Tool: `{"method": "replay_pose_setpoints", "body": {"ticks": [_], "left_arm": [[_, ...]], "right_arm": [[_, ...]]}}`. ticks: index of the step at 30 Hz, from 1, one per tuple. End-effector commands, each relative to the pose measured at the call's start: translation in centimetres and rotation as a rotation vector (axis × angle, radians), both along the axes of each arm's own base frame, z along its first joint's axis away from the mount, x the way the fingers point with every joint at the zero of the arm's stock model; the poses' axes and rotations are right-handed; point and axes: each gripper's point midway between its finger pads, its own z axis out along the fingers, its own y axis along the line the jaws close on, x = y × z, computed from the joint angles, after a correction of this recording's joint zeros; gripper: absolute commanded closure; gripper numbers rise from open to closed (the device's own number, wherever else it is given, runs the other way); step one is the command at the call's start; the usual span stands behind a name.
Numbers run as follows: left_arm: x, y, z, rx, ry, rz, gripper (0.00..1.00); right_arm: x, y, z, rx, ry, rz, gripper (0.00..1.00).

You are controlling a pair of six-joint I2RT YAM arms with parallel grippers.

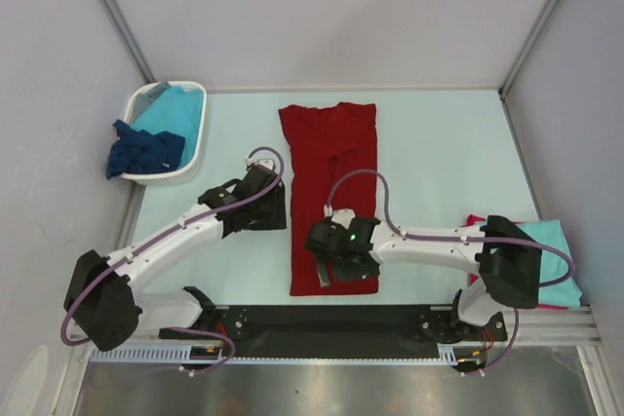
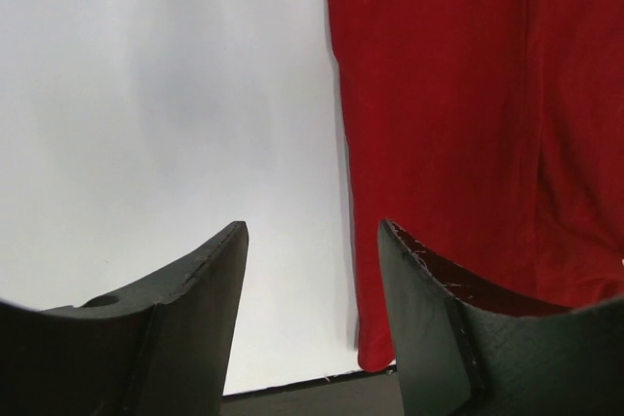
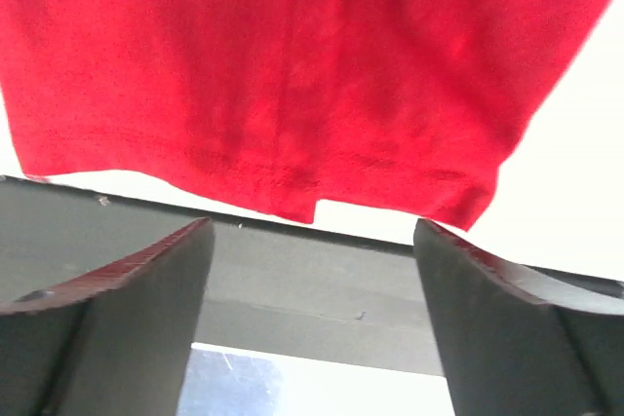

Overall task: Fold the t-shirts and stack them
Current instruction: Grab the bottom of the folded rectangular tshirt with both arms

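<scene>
Folding seems midway: the dark red t-shirt lies as a long strip mid surface. Left jaws and right jaws are spread, empty (right over its near hem); I'd pinch that hem next.

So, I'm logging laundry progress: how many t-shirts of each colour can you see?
Red: 2 (centre red t-shirt, far-right red t-shirt, mostly covered)
Turquoise: 2 (turquoise t-shirt in the white basket, far-right turquoise t-shirt)
Navy: 1 (navy t-shirt)
Total: 5

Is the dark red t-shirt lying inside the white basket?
No, the dark red t-shirt lies folded on the table, apart from the basket.
</scene>
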Motion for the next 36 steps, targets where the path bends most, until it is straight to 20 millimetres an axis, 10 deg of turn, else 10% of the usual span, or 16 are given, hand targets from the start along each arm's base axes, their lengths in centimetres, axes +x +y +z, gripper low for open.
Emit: {"method": "replay_pose_setpoints", "body": {"ticks": [1,5,9,23,36], "left_arm": [[1.1,-0.3,2.4,-0.047,-0.092,-0.003,0.38],[1.4,-1.0,2.4,-0.059,-0.087,-0.021,0.39],[1.2,-1.4,0.9,-0.047,-0.038,-0.038,0.43],[0.7,-1.4,-0.4,-0.034,-0.005,-0.057,0.48],[0.1,-1.6,-1.6,-0.052,0.023,-0.06,0.49]], "right_arm": [[6.9,-0.6,7.7,0.105,-0.258,-0.15,0.09],[11.5,-1.1,9.7,0.204,-0.306,-0.234,0.23],[14.9,-1.2,7.9,0.15,-0.311,-0.23,0.98],[20.3,3.6,1.8,0.152,-0.2,-0.145,1.0],[18.8,3.8,1.5,0.157,-0.165,-0.125,1.0]]}}
